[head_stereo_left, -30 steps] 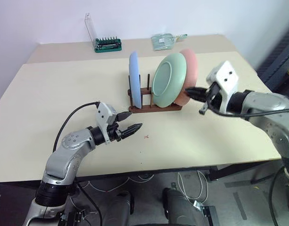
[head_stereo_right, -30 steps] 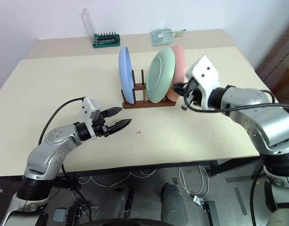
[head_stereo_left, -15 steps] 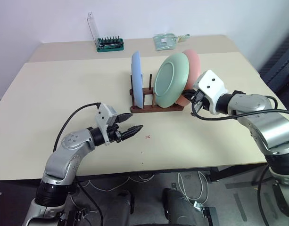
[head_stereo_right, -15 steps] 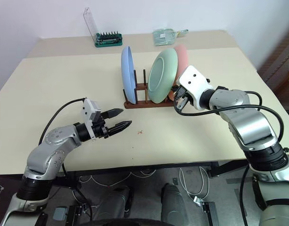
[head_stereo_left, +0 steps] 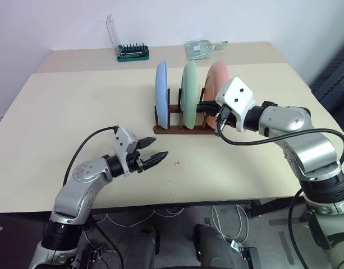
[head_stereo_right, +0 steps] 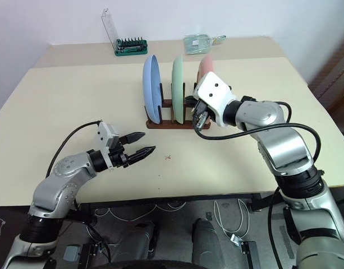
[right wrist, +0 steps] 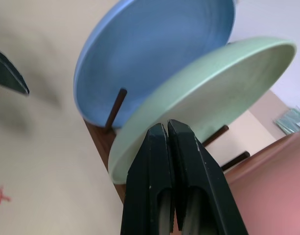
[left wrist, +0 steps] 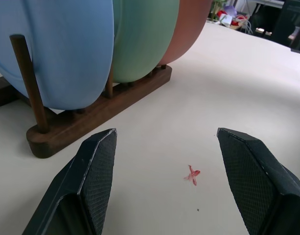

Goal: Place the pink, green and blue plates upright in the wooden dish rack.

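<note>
Black-fingered right gripper (right wrist: 168,128): its two fingers are pressing flat together with nothing between them, the tips sitting right at the lower rim of the pale mint green round plastic plate (head_stereo_left: 189,94), in the gap between it and the salmon pink round plastic plate (head_stereo_left: 218,75); whether the tips are actually touching the green rim I cannot tell.
Black-fingered left gripper (head_stereo_left: 154,158): its jaws are standing wide apart and gripping nothing, hovering low over the bare beige tabletop (head_stereo_left: 76,123), well short of the rack.
Small red mark (left wrist: 192,174): lying on the table just ahead of the open left fingers.
Light blue round plastic plate (head_stereo_left: 161,92): standing on edge at the left end of the small dark brown wooden rack with thin upright pegs (head_stereo_left: 174,128).
Green plate: standing on edge in the middle, just beside the blue one, pegs on either side.
Pink plate: standing at the right end, partly hidden behind the right wrist, so its seating is hard to judge fully.
Progress: all three plates are looking slotted and upright, so the placing seems done.
Left to do: probably only a last nudge to square the green plate, then drawing the right arm clear without tipping anything.
Background: green tool set in a clear case (head_stereo_left: 131,52) sitting at the far table edge.
</note>
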